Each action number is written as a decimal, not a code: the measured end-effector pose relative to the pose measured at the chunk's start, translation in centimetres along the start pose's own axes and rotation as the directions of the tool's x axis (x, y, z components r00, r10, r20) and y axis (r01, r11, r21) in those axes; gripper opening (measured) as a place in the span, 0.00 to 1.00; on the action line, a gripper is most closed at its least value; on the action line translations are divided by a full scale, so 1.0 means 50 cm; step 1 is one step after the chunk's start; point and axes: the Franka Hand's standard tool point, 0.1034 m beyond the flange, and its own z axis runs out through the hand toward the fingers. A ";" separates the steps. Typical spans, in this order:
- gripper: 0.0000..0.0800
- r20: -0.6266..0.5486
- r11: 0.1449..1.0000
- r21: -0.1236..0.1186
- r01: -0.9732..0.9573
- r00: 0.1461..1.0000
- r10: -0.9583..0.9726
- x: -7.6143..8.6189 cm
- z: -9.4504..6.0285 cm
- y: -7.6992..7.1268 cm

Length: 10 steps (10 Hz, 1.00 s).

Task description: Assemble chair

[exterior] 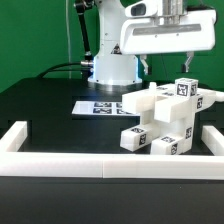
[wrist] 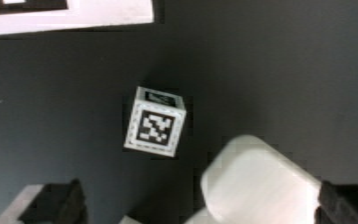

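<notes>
Chair parts (exterior: pixel 165 120): white blocky pieces, square tags, heaped loosely together, exterior view's right.

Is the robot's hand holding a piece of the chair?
No, the gripper hangs open above the chair parts, with nothing in its grasp.

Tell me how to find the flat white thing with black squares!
Look at the black table, near the robot's white base. The marker board lies there, on the exterior view's left of the chair pieces. Unlike those chunky blocks, it is thin and flat.
</notes>
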 end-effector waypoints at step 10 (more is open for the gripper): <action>0.81 -0.006 1.000 -0.019 0.015 1.000 -0.015 -0.002 0.053 0.022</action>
